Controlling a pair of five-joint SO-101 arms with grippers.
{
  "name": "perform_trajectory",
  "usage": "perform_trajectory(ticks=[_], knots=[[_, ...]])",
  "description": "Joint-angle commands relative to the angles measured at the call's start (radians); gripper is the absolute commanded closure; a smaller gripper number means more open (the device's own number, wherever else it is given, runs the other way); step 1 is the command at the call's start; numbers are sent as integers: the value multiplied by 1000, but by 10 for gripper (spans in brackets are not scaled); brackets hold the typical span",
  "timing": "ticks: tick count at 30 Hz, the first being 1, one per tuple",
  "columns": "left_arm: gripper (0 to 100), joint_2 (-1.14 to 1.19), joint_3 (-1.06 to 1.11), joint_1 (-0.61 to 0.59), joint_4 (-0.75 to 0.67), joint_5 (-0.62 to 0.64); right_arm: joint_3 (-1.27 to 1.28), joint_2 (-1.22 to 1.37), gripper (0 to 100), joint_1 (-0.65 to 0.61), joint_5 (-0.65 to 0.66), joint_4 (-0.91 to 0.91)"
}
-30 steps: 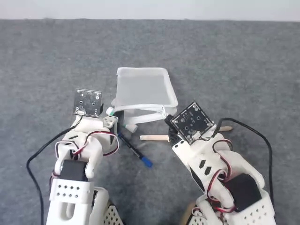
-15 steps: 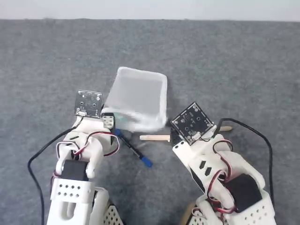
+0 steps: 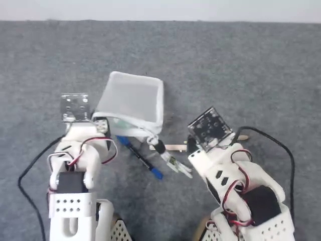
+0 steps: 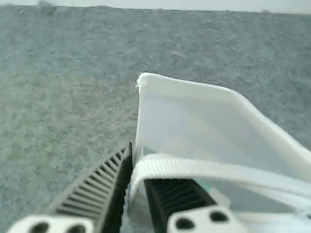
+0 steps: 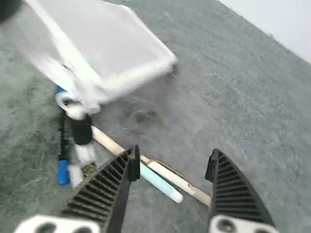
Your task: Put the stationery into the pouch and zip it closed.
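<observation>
Left pincer point(image 4: 137, 170) is clenched on the white woven band at the mouth of the mesh pouch point(image 3: 133, 100), holding that near edge up so the pouch sits tilted on the grey desk point(image 3: 251, 75) in front of the left arm. A small black-and-white piece point(image 3: 168, 158) trails from the pouch's mouth corner. Just beside that mouth lies a blue pen point(image 3: 140, 158), partly under the raised edge. A wooden stick point(image 3: 173, 147) lies near it, with a pale blue pen point(image 5: 158, 183) touching it. Right pincer point(image 5: 172, 160) hangs released above the stick, jaws spread wide.
</observation>
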Motion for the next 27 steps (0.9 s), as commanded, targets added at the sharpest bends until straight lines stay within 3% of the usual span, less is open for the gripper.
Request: perform_trajectory(ticks=[1, 7, 27], knots=[[991, 6, -90, -58, 29, 57, -69, 163, 789, 48, 2, -45], [991, 5, -93, -121, 26, 86, -133, 450, 789, 85, 14, -62], [990, 5, -88, -146, 12, 91, -149, 963, 786, 87, 356, -199]])
